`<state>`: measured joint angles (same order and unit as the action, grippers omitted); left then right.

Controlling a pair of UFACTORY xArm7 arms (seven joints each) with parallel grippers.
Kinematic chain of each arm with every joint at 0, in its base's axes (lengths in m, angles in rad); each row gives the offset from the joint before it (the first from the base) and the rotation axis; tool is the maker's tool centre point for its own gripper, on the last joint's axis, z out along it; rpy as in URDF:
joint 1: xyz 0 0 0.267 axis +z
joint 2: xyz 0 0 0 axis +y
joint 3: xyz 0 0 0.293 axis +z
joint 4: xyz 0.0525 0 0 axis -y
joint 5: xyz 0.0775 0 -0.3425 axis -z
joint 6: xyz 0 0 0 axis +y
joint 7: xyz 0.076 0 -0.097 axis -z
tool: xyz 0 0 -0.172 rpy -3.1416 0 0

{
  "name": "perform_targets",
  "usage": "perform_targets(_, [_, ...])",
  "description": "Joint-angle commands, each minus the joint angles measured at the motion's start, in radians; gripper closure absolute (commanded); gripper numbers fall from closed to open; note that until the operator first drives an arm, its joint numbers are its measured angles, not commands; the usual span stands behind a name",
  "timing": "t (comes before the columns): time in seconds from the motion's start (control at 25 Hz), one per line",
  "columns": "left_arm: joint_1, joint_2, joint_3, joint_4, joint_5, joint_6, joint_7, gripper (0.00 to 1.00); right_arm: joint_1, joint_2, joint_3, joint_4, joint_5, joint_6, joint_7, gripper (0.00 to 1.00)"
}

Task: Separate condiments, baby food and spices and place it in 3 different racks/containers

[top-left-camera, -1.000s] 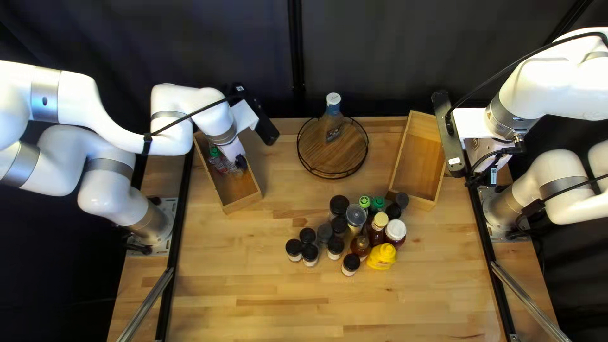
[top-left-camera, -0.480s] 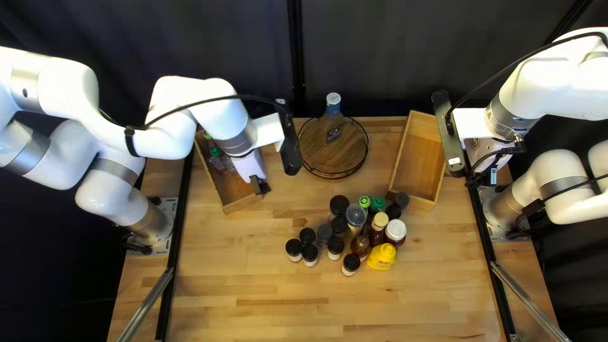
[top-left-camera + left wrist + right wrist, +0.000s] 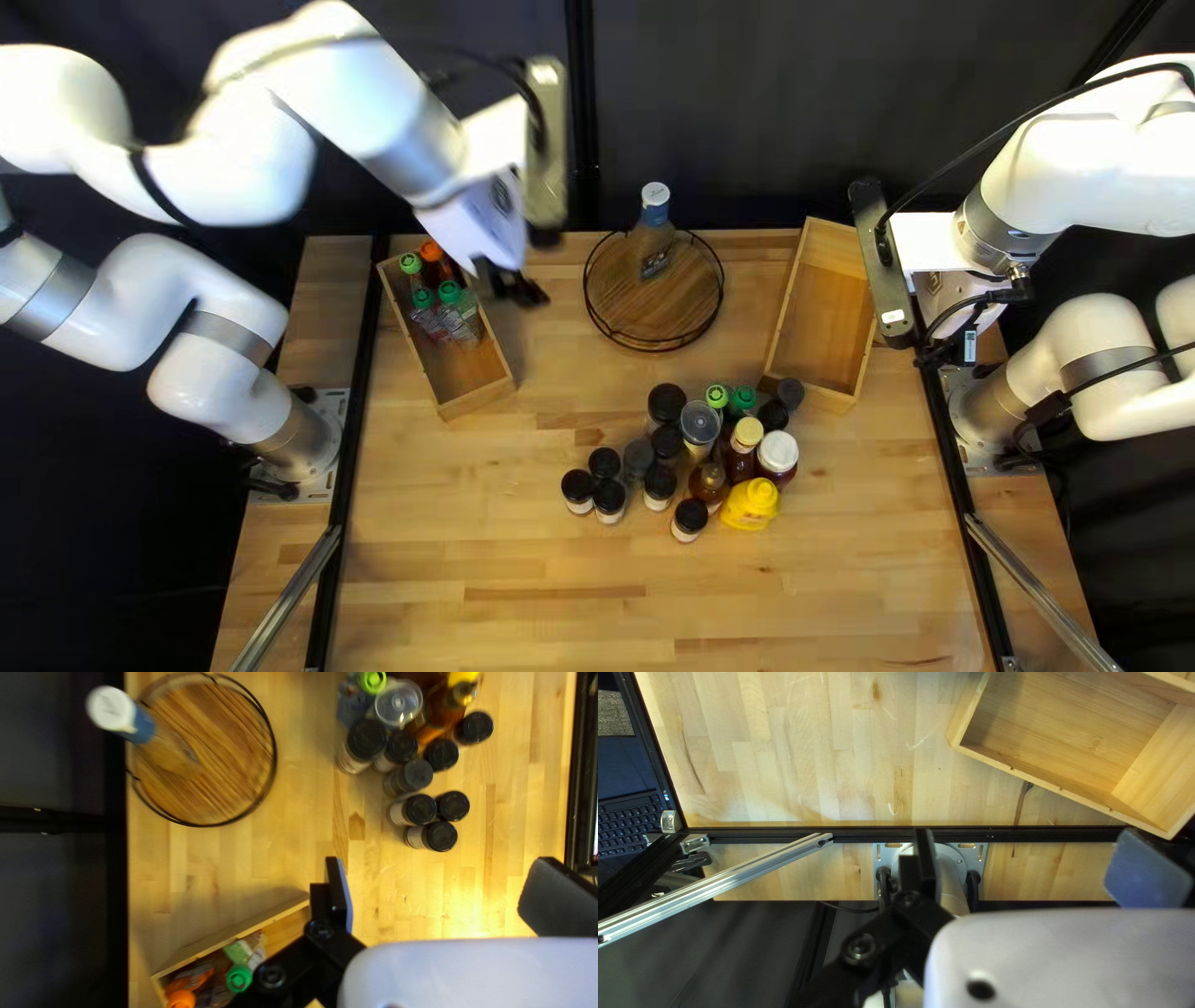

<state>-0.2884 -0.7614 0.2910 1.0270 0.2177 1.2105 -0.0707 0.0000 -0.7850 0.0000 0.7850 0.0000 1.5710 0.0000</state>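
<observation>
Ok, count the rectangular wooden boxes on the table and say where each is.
2. In the top left view, the left-hand box, holding bottles, is left of the round tray; the right-hand box is to its right.

Yellow bottle, black lids, brown-striped tray

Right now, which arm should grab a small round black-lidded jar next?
Left, probably: my left gripper is open and its view shows those jars; my right gripper, also open, faces the table's edge.
</observation>
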Motion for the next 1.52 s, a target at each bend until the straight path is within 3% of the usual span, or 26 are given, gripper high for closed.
perform_targets(0.04, [0.027, -0.075, -0.042, -0.022, 0.024, 0.035, -0.016, 0.0, 0.0, 0.0, 0.0, 0.0, 0.0, 0.0, 0.0, 0.0])
perform_targets(0.24, [0.049, -0.117, -0.067, -0.038, 0.048, 0.06, -0.022, 0.0, 0.0, 0.0, 0.0, 0.0, 0.0, 0.0, 0.0, 0.0])
perform_targets(1.16, [0.049, -0.117, -0.067, -0.038, 0.048, 0.06, -0.022, 0.0, 0.006, -0.002, 0.013, -0.006, -0.016, -0.004, -0.008, 0.0])
perform_targets(1.52, [0.049, -0.117, -0.067, -0.038, 0.048, 0.06, -0.022, 0.0, 0.008, 0.182, -0.01, 0.149, -0.003, -0.094, -0.03, 0.0])
